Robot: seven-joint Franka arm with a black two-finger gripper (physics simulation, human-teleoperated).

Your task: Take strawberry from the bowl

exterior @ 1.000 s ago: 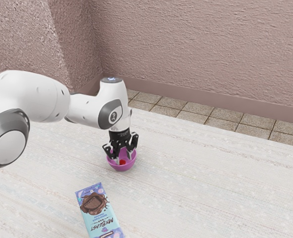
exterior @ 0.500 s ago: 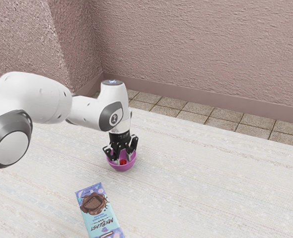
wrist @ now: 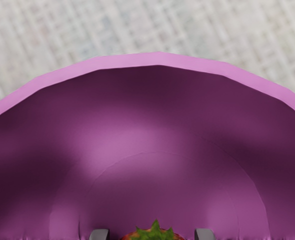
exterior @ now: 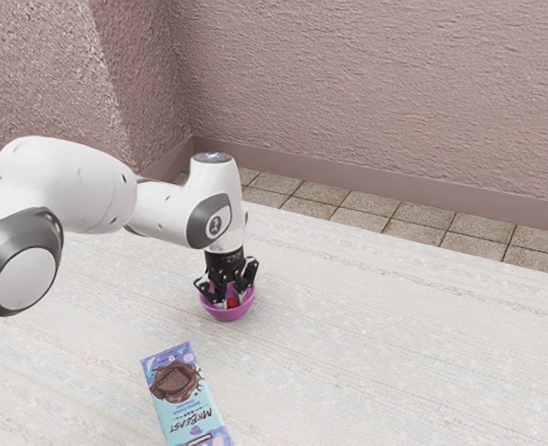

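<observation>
My gripper [exterior: 233, 298] points down into the purple bowl [exterior: 228, 315], its fingers apart and their tips inside the rim. Low between them is the red strawberry [exterior: 232, 304]. From the wrist view, the bowl [wrist: 157, 59] curves around the strawberry [wrist: 155, 234], whose green leaves face up. Both grey fingertips of the gripper [wrist: 152, 234] flank the fruit, with a gap on each side. Part of the strawberry lies outside the wrist view's edge.
A blue and purple chocolate bar [exterior: 183, 395] lies flat on the pale table [exterior: 376, 344], on the near side of the bowl. Beyond the table's far edge are floor tiles and a rough pinkish wall [exterior: 376, 93].
My hand has sunk a little deeper into the bowl. The bowl and the chocolate bar have stayed where they were.
</observation>
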